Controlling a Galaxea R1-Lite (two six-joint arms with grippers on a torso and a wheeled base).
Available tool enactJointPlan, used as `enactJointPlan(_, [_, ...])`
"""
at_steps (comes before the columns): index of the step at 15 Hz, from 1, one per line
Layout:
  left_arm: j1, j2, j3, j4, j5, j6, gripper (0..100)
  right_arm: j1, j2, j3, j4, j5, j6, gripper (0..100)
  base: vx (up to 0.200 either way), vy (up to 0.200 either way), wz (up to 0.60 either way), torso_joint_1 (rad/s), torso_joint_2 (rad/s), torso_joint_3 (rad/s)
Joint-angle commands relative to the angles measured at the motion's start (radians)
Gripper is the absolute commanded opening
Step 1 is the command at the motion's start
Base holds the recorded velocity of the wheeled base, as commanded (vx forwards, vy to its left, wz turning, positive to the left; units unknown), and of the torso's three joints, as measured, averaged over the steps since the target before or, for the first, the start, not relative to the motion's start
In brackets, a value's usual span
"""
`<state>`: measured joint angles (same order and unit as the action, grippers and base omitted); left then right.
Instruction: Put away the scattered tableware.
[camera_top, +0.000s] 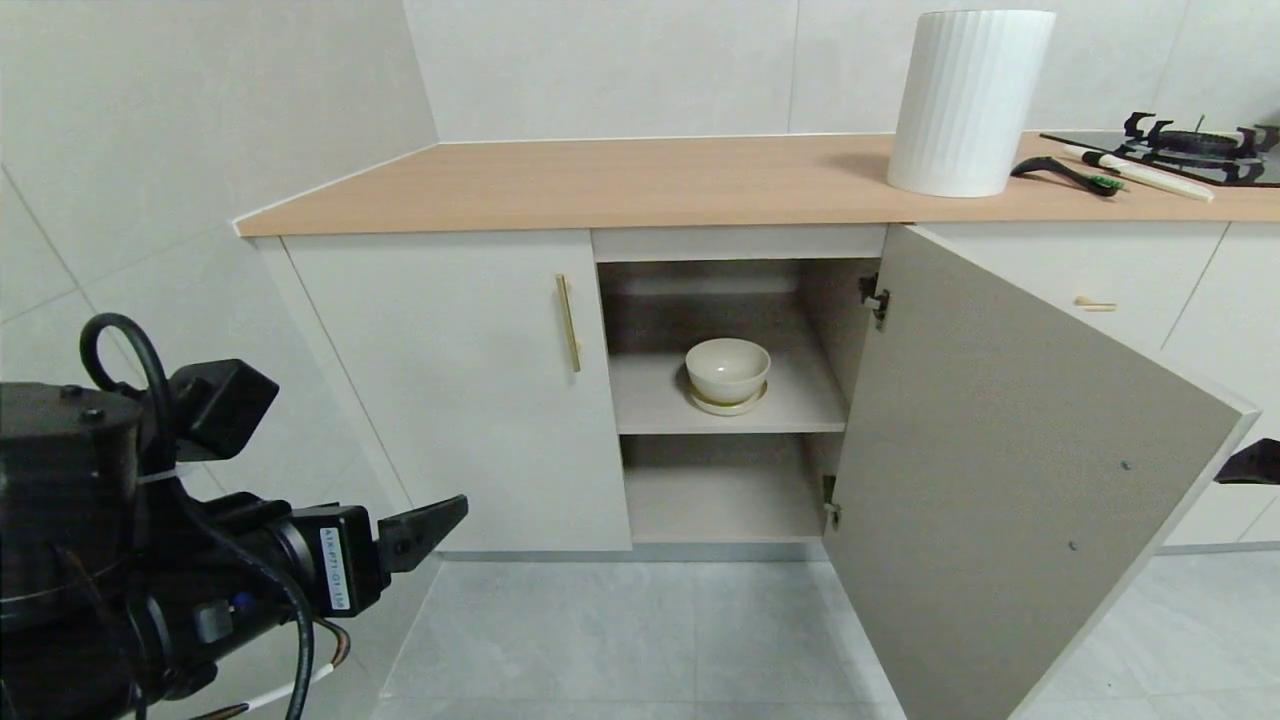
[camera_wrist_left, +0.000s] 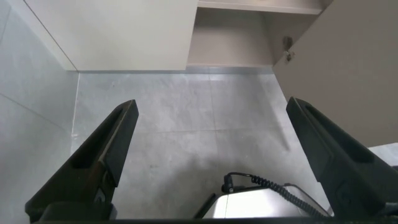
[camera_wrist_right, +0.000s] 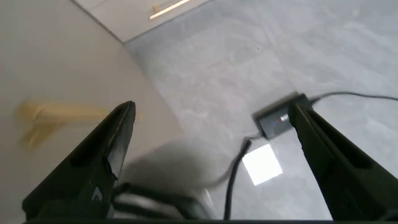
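Note:
A cream bowl (camera_top: 727, 368) sits on a small matching plate (camera_top: 727, 404) on the upper shelf (camera_top: 660, 400) of the open cabinet. The cabinet's right door (camera_top: 1000, 450) is swung wide open toward me. Low and to the left of the cabinet, my left gripper (camera_top: 430, 525) (camera_wrist_left: 211, 109) is open over the floor and holds nothing. My right gripper (camera_top: 1250, 465) (camera_wrist_right: 212, 111) is open and empty beside the outer face of the open door, close to the door's gold handle (camera_wrist_right: 56, 115).
On the wooden counter (camera_top: 620, 185) stand a tall white ribbed container (camera_top: 965, 100), a black-handled brush (camera_top: 1065, 172), a pale-handled tool (camera_top: 1150, 178) and a gas hob (camera_top: 1195, 145). The left door (camera_top: 450, 390) is closed. The lower shelf (camera_top: 720, 500) is bare. A cable and small box (camera_wrist_right: 277, 121) lie on the tiled floor.

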<state>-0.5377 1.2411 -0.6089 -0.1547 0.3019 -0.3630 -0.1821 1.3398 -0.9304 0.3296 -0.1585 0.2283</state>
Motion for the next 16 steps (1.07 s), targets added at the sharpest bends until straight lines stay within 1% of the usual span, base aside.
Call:
enactJointPlan(1, [0.001, 0.001, 0.000, 0.000, 0.000, -0.001, 100, 0.035, 0.041, 0.061, -0.049, 0.005, 0.000, 100, 0.000, 0.000, 0.00, 0.000, 0.00, 0.000])
enactJointPlan(2, [0.001, 0.001, 0.000, 0.000, 0.000, -0.001, 100, 0.046, 0.042, 0.068, -0.064, 0.016, 0.002, 100, 0.000, 0.000, 0.00, 0.000, 0.00, 0.000])
enactJointPlan(5, [0.001, -0.003, -0.003, 0.000, 0.002, -0.001, 100, 0.082, 0.050, 0.071, -0.069, 0.100, 0.014, 100, 0.000, 0.000, 0.00, 0.000, 0.00, 0.000])
enactJointPlan(8, [0.001, -0.009, -0.005, 0.000, 0.000, 0.001, 100, 0.112, 0.045, 0.073, -0.073, 0.116, 0.022, 100, 0.000, 0.000, 0.00, 0.000, 0.00, 0.000])
enactJointPlan(10, [0.001, -0.012, -0.008, 0.000, 0.000, -0.001, 100, 0.162, 0.048, 0.071, -0.089, 0.131, 0.022, 100, 0.000, 0.000, 0.00, 0.000, 0.00, 0.000])
enactJointPlan(12, [0.001, -0.023, -0.009, -0.005, 0.000, 0.001, 100, 0.263, 0.075, 0.067, -0.096, 0.166, 0.043, 100, 0.000, 0.000, 0.00, 0.000, 0.00, 0.000])
enactJointPlan(13, [0.001, -0.025, -0.009, -0.005, 0.000, 0.001, 100, 0.309, 0.093, 0.067, -0.116, 0.166, 0.055, 100, 0.000, 0.000, 0.00, 0.000, 0.00, 0.000])
enactJointPlan(16, [0.001, -0.029, -0.018, -0.006, 0.000, 0.001, 100, 0.454, 0.206, 0.061, -0.274, 0.165, 0.062, 100, 0.000, 0.000, 0.00, 0.000, 0.00, 0.000])
